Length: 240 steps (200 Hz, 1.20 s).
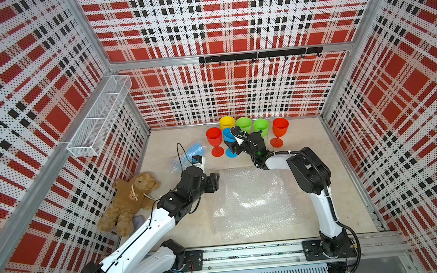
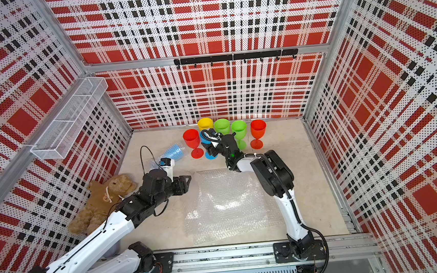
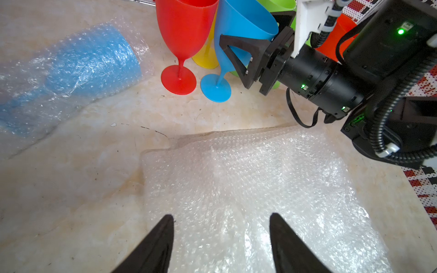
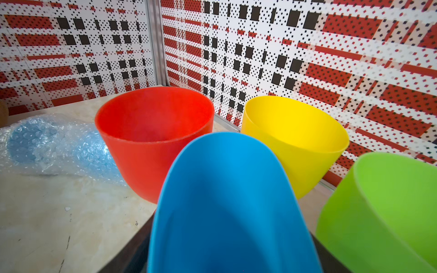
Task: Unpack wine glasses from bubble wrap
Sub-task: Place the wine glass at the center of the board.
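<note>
My desk (image 1: 319, 145), pale and scuffed, bears a flat bubble wrap sheet (image 1: 254, 203) at centre.

Beyond the sheet:
- red goblet (image 1: 214, 140)
- yellow goblet (image 1: 227, 122)
- blue goblet (image 1: 229, 136), tilted
- green goblet (image 1: 244, 124)
- second green goblet (image 1: 261, 127)
- second red goblet (image 1: 280, 128)

Off the sheet's far-left corner lies a wrapped goblet (image 1: 196, 151). Left of the sheet lie a teddy bear (image 1: 129, 200) and a grey cloth (image 1: 138, 220) beside its leg.

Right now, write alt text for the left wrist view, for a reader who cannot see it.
The right hand grips the bowl of a tilted blue goblet beside an upright red goblet. On the beige table lie a wrapped blue goblet and a flat bubble wrap sheet, with the open left hand over it.
</note>
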{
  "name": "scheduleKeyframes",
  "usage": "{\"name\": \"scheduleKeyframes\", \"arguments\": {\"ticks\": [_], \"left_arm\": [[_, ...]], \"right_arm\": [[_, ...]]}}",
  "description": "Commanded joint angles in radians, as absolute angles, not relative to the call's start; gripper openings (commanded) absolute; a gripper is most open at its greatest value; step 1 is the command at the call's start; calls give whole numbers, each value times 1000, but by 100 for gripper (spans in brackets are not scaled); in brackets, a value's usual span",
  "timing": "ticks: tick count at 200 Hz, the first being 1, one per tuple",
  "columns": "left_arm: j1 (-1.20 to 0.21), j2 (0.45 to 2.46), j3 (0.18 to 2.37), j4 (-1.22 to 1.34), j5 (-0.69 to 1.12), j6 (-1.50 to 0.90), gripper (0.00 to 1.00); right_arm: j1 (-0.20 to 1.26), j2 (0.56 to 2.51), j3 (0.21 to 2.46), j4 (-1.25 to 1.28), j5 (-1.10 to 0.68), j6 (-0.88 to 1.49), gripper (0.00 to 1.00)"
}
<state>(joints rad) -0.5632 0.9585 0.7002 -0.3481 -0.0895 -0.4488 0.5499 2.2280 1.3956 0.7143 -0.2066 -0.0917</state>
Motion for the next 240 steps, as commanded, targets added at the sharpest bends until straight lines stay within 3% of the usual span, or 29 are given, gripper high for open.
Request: {"name": "scheduleKeyframes", "arguments": {"ticks": [1, 20, 31, 109, 157, 176, 189, 207, 226, 240], "left_arm": [[-554, 961, 692, -336, -82, -453, 66], [-551, 961, 692, -336, -84, -453, 66], [-550, 960, 692, -335, -81, -453, 66], [-540, 956, 693, -339, -96, -449, 65], [-483, 938, 731, -368, -100, -462, 67], [-433, 945, 779, -377, -117, -511, 73], [-379, 969, 814, -371, -80, -545, 87], [-294, 1030, 862, -370, -75, -611, 99], [-177, 1111, 908, -370, -79, -704, 98], [-108, 1199, 952, -390, -86, -795, 98]], "right_arm": [[550, 2249, 1416, 716, -219, -103, 77], [550, 2244, 1409, 724, -221, -98, 88], [550, 2237, 1404, 731, -218, -97, 100], [546, 2047, 1320, 781, -226, -112, 100], [546, 1687, 1201, 683, -216, -64, 100], [548, 1528, 1192, 518, -187, -3, 100], [549, 1450, 1263, 242, -108, 113, 100], [546, 1386, 1337, -72, -25, 178, 100], [542, 1236, 1155, 4, -6, 216, 100], [507, 1119, 1003, 110, 38, 375, 100]]}}
